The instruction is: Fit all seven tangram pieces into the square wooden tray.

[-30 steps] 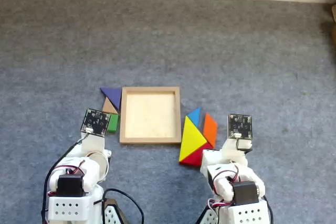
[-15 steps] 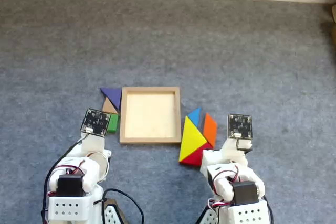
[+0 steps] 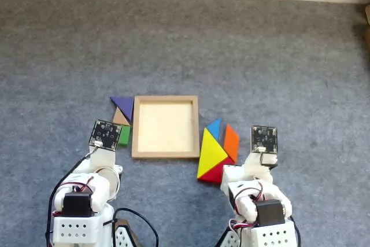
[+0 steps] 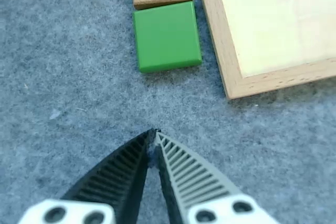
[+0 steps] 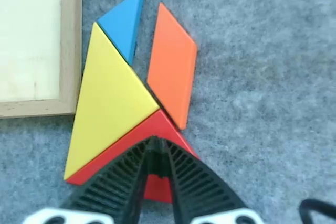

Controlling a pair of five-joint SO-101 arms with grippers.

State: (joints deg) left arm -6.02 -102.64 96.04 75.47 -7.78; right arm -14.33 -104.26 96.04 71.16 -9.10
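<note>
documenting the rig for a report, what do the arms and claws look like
The left arm and right arm are white plastic shells around black servo blocks, with thin black and red cables at the bases. Each wrist carries a small black square circuit board. The left claw pairs a black ribbed finger with a grey one; the right claw has dark ribbed fingers.

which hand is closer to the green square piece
Left. The left hand is shut just short of the green square, which lies beside the wooden tray's left side. The right hand is on the tray's far side, over the red triangle.
</note>
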